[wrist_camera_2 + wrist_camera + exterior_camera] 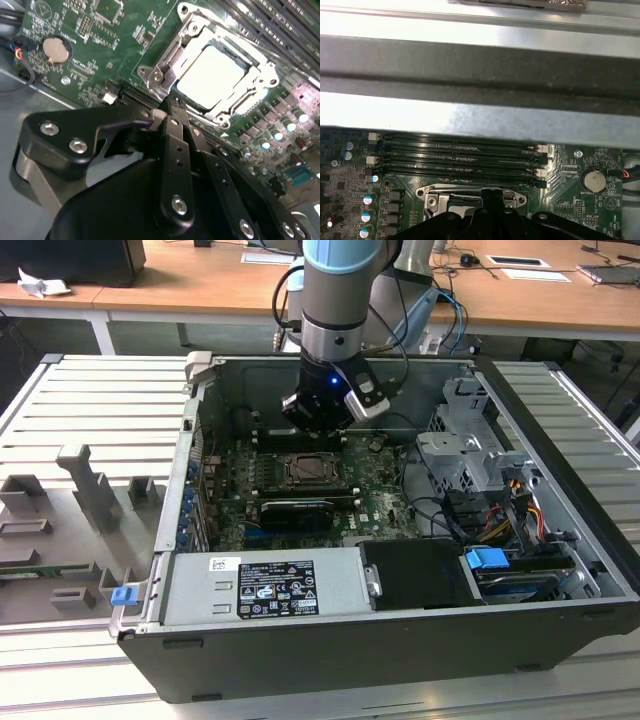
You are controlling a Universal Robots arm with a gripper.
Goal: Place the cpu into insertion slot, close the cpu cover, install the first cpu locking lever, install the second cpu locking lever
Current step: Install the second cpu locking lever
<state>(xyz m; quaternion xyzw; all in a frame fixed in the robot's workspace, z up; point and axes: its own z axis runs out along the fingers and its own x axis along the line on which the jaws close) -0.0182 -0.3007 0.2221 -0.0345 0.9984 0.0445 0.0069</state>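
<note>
Taking the exterior view from its left: the grey fixture tray (70,510) at nine o'clock of the computer case (400,660) is well clear and poses no hazard I can see. The risk starts at the case's side wall (192,440), which hems the arm in. The gripper (322,425) hangs low inside, and its fingers look drawn together to a narrow tip with nothing between them. The insertion slot (303,472) lies just at its six o'clock. In the second wrist view the cpu (212,75) sits in that slot, pale top up, ringed by the cpu cover (169,61), with the gripper (170,106) tip near the frame's edge. A slip there could, I judge, scrape the green board (100,75) or press the chip askew onto the fine pins. Whether either lever is latched I cannot tell. At twelve o'clock of the slot the memory slots (460,155) leave little margin, and at three o'clock the drive cage (465,445) and loose cables (520,505) could snag a wide swing. The case rests on a ribbed metal table (590,420), and wooden desks (200,290) stand behind at twelve o'clock.
</note>
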